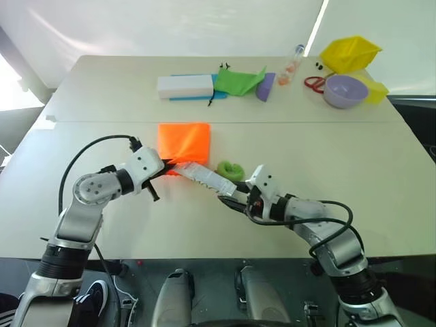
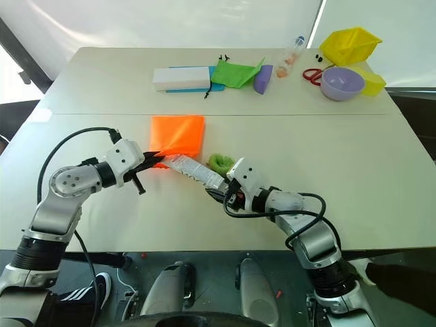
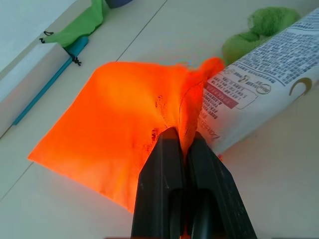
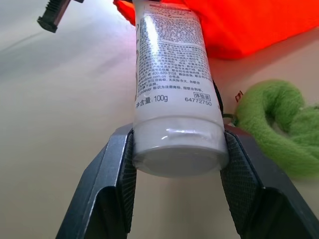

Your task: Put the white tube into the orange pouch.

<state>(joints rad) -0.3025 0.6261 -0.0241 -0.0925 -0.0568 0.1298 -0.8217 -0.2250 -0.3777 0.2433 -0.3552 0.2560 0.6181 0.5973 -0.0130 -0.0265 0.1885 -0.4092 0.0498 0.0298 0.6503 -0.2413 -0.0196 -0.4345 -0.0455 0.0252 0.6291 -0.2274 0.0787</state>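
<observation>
Looking across the table (image 1: 82, 225), you see your left gripper (image 3: 180, 144) pinched shut on the near corner of the orange pouch (image 1: 184, 142), lifting that edge of the fabric while the rest of the pouch lies flat. Your right gripper (image 4: 177, 149) is clamped on the capped end of the white tube (image 1: 206, 177), jaws partly apart around it, one pad on each side. The tube slants from that grip toward the pouch, its flat far end at the raised orange edge beside the left fingers. The green coil (image 1: 231, 169) lies on the table just beside the tube.
</observation>
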